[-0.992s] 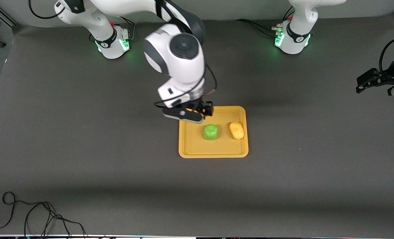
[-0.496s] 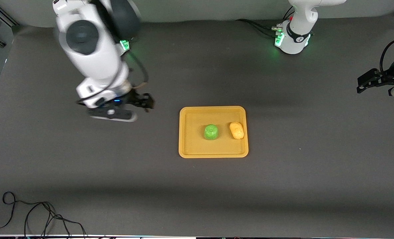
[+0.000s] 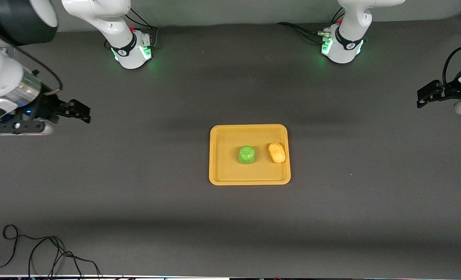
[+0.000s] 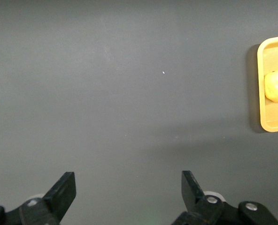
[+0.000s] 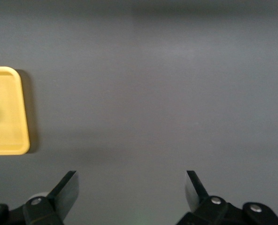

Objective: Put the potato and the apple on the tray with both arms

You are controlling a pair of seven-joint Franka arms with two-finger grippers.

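Note:
The yellow-orange tray [image 3: 222, 171] lies at the table's middle. The green apple [image 3: 247, 154] and the yellow-orange potato [image 3: 277, 152] sit on it side by side, the potato toward the left arm's end. My right gripper [image 3: 83, 112] is open and empty over bare table at the right arm's end, well away from the tray. My left gripper [image 3: 423, 97] is open and empty over the left arm's end. In the left wrist view the left gripper [image 4: 128, 180] is open over bare mat, with the tray [image 4: 270, 125] and potato [image 4: 276, 86] at the edge. In the right wrist view the right gripper [image 5: 132, 180] is open, with the tray's corner [image 5: 7, 140] in sight.
The two arm bases [image 3: 131, 50] [image 3: 341, 46] stand along the table's edge farthest from the front camera. A loose black cable [image 3: 40, 252] lies at the near corner at the right arm's end. The table is a dark grey mat [image 3: 137, 186].
My right arm has swung away from over the tray to the right arm's end of the table, gripper empty. The apple, potato, tray and left arm have not moved.

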